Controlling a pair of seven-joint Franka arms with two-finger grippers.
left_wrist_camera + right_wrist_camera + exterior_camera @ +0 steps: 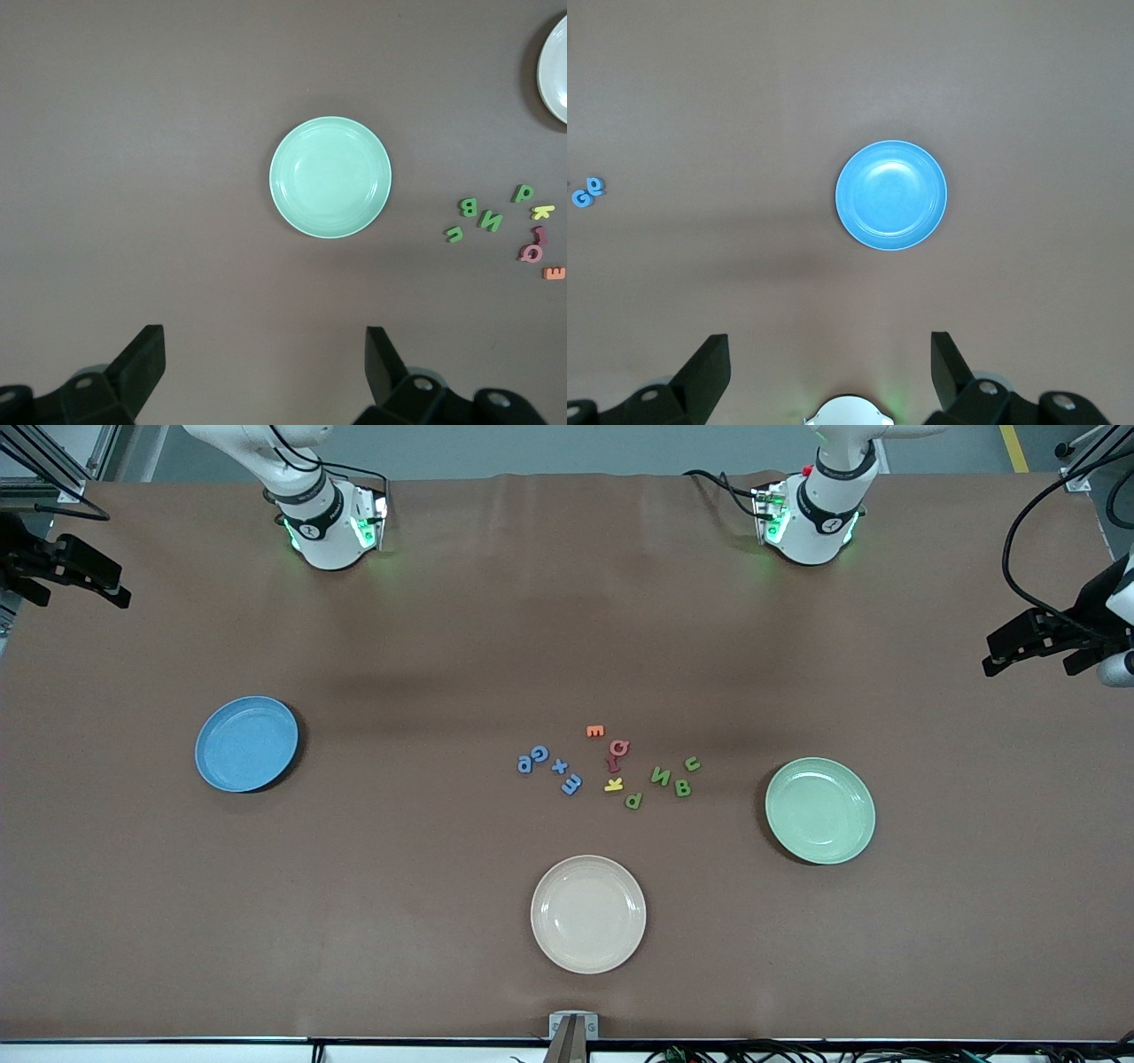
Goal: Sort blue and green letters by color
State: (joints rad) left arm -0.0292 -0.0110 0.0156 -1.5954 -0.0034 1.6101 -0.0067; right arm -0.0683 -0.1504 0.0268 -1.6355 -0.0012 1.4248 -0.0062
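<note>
Four flat blue foam letters and four flat green foam letters lie mid-bench, blue group toward the right arm's end, green toward the left arm's. Between them: orange, red and yellow foam letters. Three smooth round plates — blue plate, green plate, cream plate — all bare. Left end effector spread wide, grasping nothing, above the green plate; right end effector likewise released, above the blue plate.
</note>
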